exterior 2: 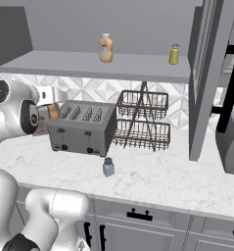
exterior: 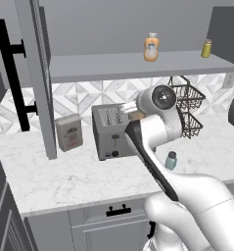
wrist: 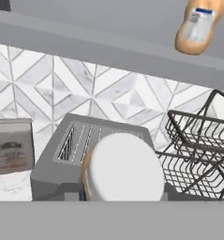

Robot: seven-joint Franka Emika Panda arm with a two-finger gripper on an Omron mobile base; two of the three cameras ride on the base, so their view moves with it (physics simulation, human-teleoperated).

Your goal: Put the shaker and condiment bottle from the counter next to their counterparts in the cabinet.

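Two things have to go up to the shelf, and we judge that one of them is already in our jaws: the hand view shows the round white cap and orange shoulder of a small squeeze condiment bottle (wrist: 124,169) right at the jaws, cap facing back toward the hand camera, so the jaws are spread wide around its body. From the right base view, an orange patch shows at the gripper (exterior 2: 52,112), just left of the grey four-slot toaster (exterior 2: 81,127) and raised off the white marble-look counter (exterior 2: 152,176). We hold it lifted, presumably to clear the toaster on the way up. Farther out, the pale teal shaker with a grey cap (exterior 2: 108,167) stands on the counter in front of the toaster. Above, on the grey cabinet shelf (exterior 2: 89,66), the matching orange bottle (exterior 2: 105,48) stands left of the yellow-olive shaker (exterior 2: 174,54).
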